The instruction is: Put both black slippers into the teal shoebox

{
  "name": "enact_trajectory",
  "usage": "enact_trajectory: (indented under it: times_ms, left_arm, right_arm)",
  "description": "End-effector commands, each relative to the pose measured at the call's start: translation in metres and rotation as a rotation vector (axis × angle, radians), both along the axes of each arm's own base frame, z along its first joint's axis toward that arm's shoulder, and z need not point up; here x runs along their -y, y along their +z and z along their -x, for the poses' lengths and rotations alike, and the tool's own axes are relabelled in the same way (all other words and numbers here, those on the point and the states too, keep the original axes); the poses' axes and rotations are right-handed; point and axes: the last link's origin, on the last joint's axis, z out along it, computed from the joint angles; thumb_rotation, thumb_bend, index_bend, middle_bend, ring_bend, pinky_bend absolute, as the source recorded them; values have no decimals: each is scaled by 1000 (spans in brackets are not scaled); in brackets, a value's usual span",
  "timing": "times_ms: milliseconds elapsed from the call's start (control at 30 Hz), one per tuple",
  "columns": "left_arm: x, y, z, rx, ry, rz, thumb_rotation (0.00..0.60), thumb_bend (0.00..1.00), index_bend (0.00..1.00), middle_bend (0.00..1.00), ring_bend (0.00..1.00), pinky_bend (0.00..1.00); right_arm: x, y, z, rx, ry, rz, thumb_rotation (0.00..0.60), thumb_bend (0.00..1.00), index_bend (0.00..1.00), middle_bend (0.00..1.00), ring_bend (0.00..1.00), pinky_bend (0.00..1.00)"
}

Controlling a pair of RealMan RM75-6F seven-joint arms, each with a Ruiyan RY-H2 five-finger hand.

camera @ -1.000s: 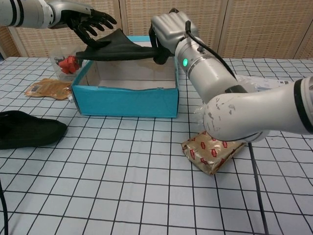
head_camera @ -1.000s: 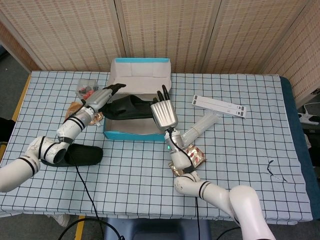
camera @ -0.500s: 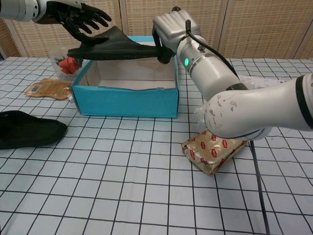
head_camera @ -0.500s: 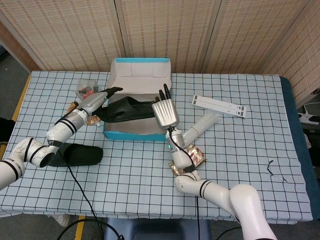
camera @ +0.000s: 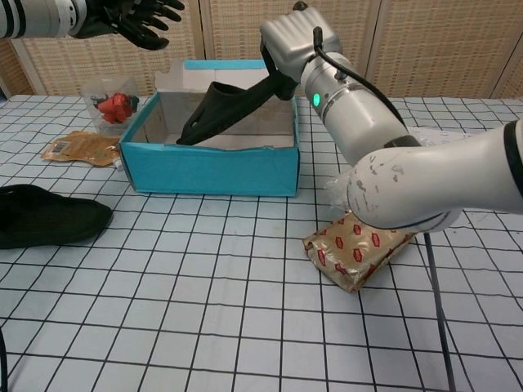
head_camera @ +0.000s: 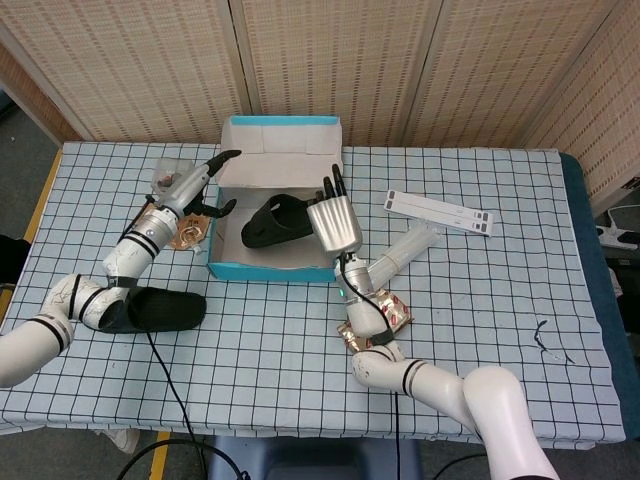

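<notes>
On the checked table [head_camera: 500, 330], we see the teal shoebox [head_camera: 270, 268] standing open, with one black slipper [camera: 229, 110] tilted into it, toe down inside and heel gripped by our right hand [head_camera: 333, 222]. Our left hand [head_camera: 195, 180] hovers beside the box's left wall, fingers spread and grasping nothing. The other black slipper [head_camera: 150, 310] lies on the table, left of the box.

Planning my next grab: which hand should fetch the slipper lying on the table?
Left. The left hand is open and free, on the side of the slipper on the table. The right hand holds the other slipper in the shoebox.
</notes>
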Motion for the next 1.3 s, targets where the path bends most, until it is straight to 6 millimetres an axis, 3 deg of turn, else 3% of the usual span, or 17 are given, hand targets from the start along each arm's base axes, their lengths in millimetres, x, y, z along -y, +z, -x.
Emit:
enact_trajectory:
  times_ms: [33, 367, 567, 867, 967, 1100, 1133, 1200, 1300]
  left_arm:
    - [1, 4, 1, -10, -7, -3, 600, 461, 0, 0, 0, 50]
    - [11, 5, 18, -69, -10, 10, 600, 461, 0, 0, 0, 44]
    - [20, 0, 29, -119, -13, 36, 600, 460, 0, 0, 0, 38]
    - [33, -2, 44, -162, -12, 68, 600, 460, 0, 0, 0, 31]
    - [37, -4, 48, -168, -13, 81, 600, 460, 0, 0, 0, 30]
    - [39, -2, 51, -172, -16, 85, 600, 458, 0, 0, 0, 25]
    - [40, 0, 51, -170, -18, 82, 600, 458, 0, 0, 0, 25]
    - [40, 2, 51, -167, -20, 78, 600, 457, 0, 0, 0, 25]
    - [41, 2, 52, -164, -22, 78, 600, 457, 0, 0, 0, 25]
  right_arm:
    - [1, 0, -2, 27, -2, -10, 600, 481, 964, 467, 181, 0]
    - [1, -10, 4, 308, -87, -93, 600, 481, 964, 467, 181, 0]
    - [-1, -26, -5, 337, -46, -82, 600, 481, 964, 467, 181, 0]
    - [3, -44, -18, 246, -39, -80, 600, 481, 935, 467, 181, 1]
    - [2, -51, -15, 251, -63, -121, 600, 481, 694, 457, 172, 2]
    - [0, -55, -10, 239, -85, -138, 600, 452, 149, 306, 94, 2]
    - [1, -55, -8, 226, -98, -134, 600, 439, 68, 263, 71, 2]
    - [3, -54, -6, 205, -115, -122, 600, 406, 0, 157, 17, 1]
    - [8, -52, -2, 175, -156, -108, 600, 347, 0, 75, 0, 0]
